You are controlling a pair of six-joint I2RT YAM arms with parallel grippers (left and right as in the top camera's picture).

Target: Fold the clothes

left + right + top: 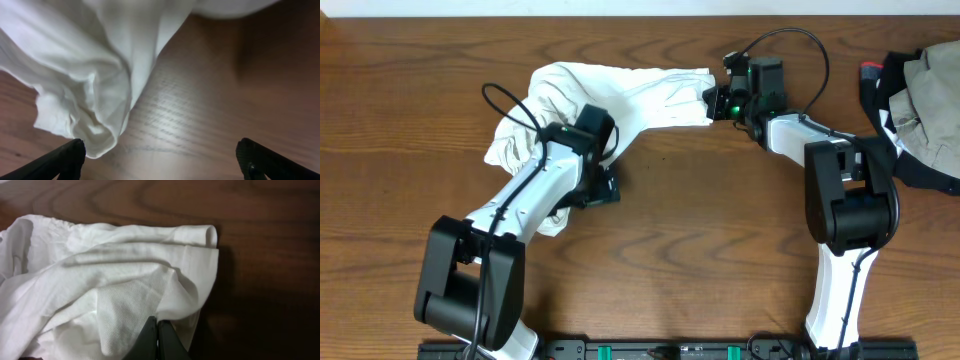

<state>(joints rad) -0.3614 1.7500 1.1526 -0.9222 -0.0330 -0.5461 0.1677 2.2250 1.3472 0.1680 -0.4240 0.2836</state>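
The clothes (630,95) are a wrinkled white garment bunched across the far middle of the wooden table. My right gripper (710,103) is shut on its right edge; in the right wrist view the closed fingers (158,330) pinch a fold of the white cloth (120,280). My left gripper (603,190) is open, low over the table by the garment's near edge. In the left wrist view the two fingertips (160,160) stand wide apart with bare wood between them, and a hanging fold of the cloth (95,100) is just beyond the left fingertip.
A heap of other clothing, beige and dark (920,100), lies at the far right edge of the table (720,240). The left arm lies over part of the white garment. A black rail runs along the table's front edge (670,350).
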